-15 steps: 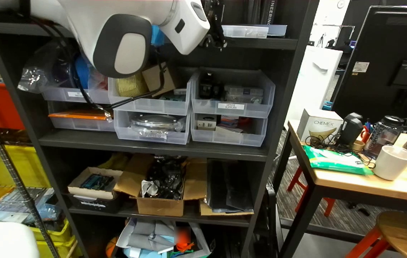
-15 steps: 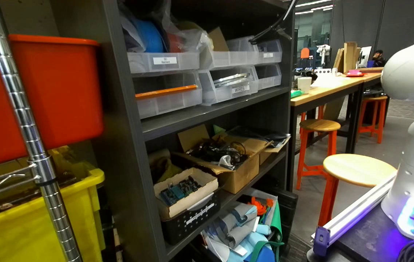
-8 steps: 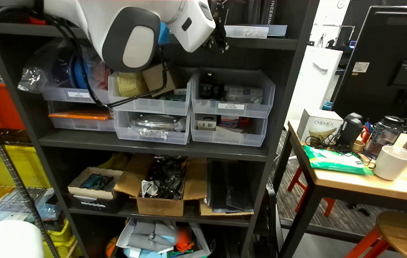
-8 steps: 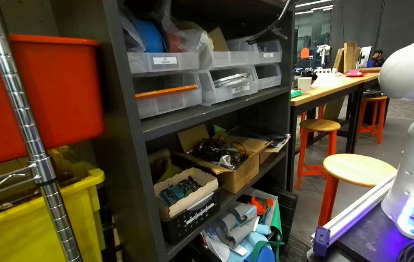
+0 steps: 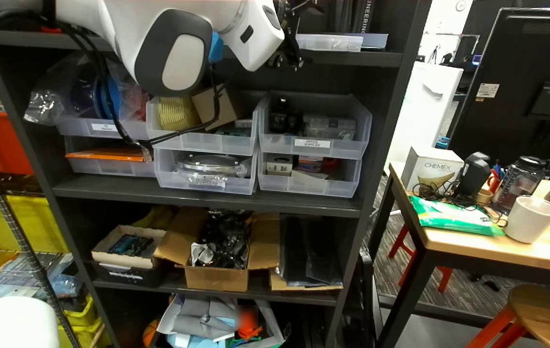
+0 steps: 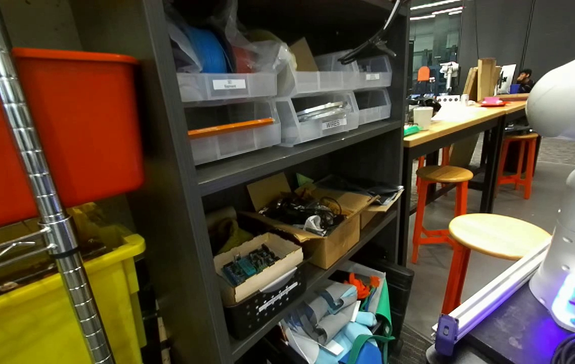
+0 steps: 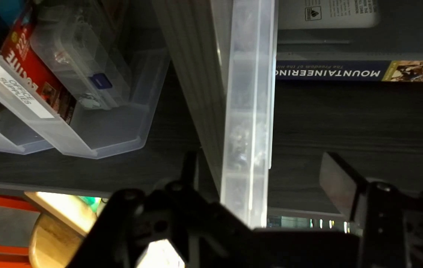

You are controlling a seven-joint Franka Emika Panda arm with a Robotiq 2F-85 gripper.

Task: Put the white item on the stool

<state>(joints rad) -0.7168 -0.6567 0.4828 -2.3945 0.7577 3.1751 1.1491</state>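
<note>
Nearest in wrist view: gripper (image 7: 260, 165) is standing with jaws well apart, holding nothing. White item (image 7: 246, 141) is showing between fingers (image 7: 337, 182), leaving gap at each side. It is lying along front edge of upper shelf (image 5: 342, 58), near right end in exterior view. Book (image 7: 330, 70) is standing behind it. Farther, in exterior view: round stool (image 6: 498, 235) is standing near robot base (image 6: 563, 288); next stool (image 6: 444, 173) is standing by table (image 6: 461, 123), and white cup (image 6: 423, 118) is resting near table corner.
</note>
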